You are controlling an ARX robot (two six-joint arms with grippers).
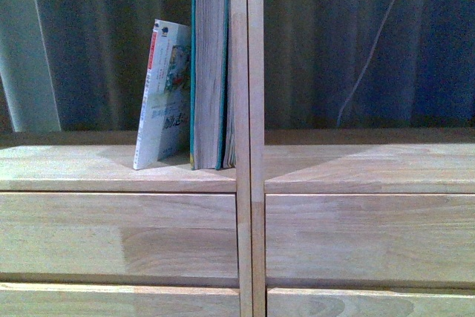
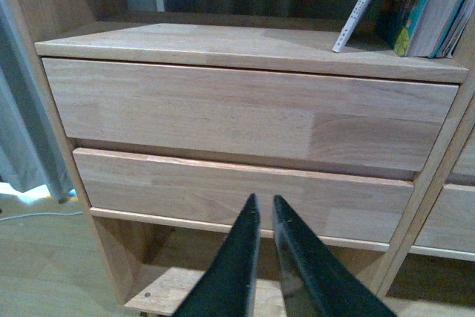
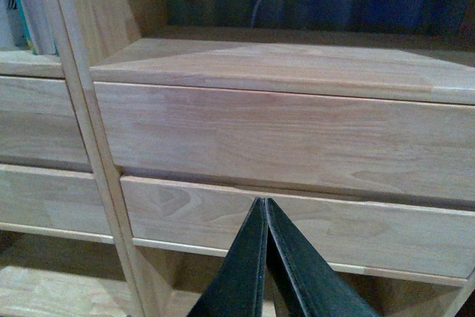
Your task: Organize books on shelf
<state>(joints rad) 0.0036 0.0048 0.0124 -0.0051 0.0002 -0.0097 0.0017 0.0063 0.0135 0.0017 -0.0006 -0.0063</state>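
Front view: we are seeing the white paperback (image 1: 163, 94) leaning against the upright teal book (image 1: 209, 72) on the shelf (image 1: 111, 168). Our left gripper (image 2: 266, 206) is hanging nearly clenched, our right gripper (image 3: 265, 206) clenched, both grasping nothing.

pale wood shelf (image 1: 119, 168), teal book (image 1: 210, 72), white paperback (image 1: 162, 94) with red stripe

Right compartment (image 1: 364, 165) lies open; leaning paperback (image 1: 162, 94) and teal book (image 1: 209, 72) crowd the left one's divider (image 1: 247, 72).

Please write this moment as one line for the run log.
books: white leans on teal, left compartment | shelf: right compartment holds no books | left tool: shut, holds nothing | right tool: shut, holds nothing
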